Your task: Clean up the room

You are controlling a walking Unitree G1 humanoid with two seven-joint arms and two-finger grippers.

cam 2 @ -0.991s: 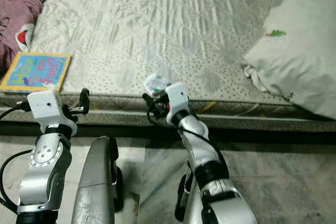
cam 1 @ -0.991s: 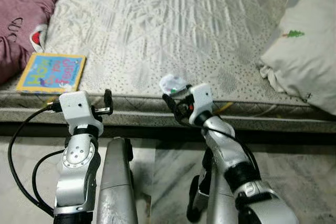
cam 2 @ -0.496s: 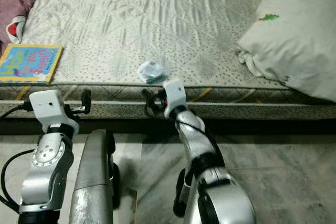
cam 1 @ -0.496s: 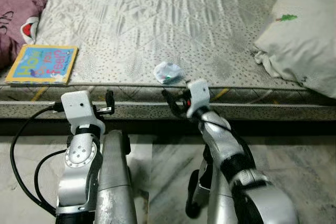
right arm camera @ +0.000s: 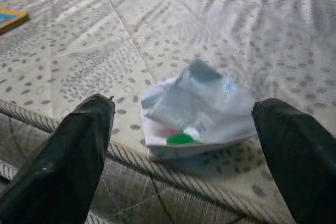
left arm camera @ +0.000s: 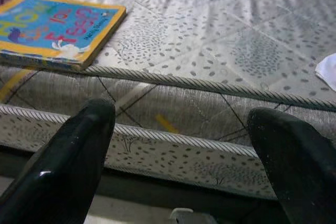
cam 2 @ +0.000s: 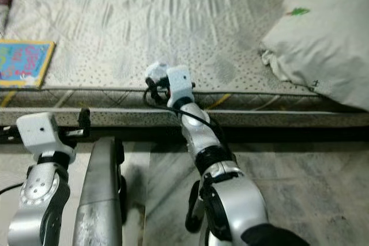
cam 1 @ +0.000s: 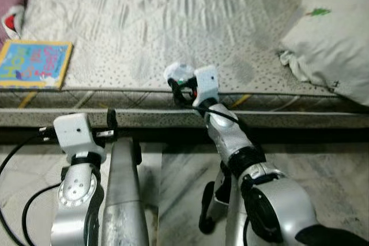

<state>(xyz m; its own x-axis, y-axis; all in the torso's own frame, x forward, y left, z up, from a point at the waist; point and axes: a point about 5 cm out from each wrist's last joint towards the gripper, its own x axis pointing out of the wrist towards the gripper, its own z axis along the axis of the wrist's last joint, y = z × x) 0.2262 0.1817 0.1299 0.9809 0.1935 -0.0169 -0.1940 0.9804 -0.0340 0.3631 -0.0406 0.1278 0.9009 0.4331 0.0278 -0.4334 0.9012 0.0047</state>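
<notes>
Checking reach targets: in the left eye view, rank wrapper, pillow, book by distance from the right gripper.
1. Crumpled wrapper: on the mattress edge, right at the right gripper.
2. White pillow: on the bed, toward the robot's right.
3. Picture book: near the bed's edge, toward its left; roughly as far as the pillow, hard to separate.

A pale grey quilted, dotted cover is seen on the bed [cam 1: 173,21]; the wrapper [right arm camera: 197,111] is white with green and red marks; the book [left arm camera: 50,27] is blue, edged in yellow

Quilted mattress [cam 1: 173,21] with book [cam 1: 33,64], wrapper [right arm camera: 197,111], pillow [cam 1: 331,33]
</notes>
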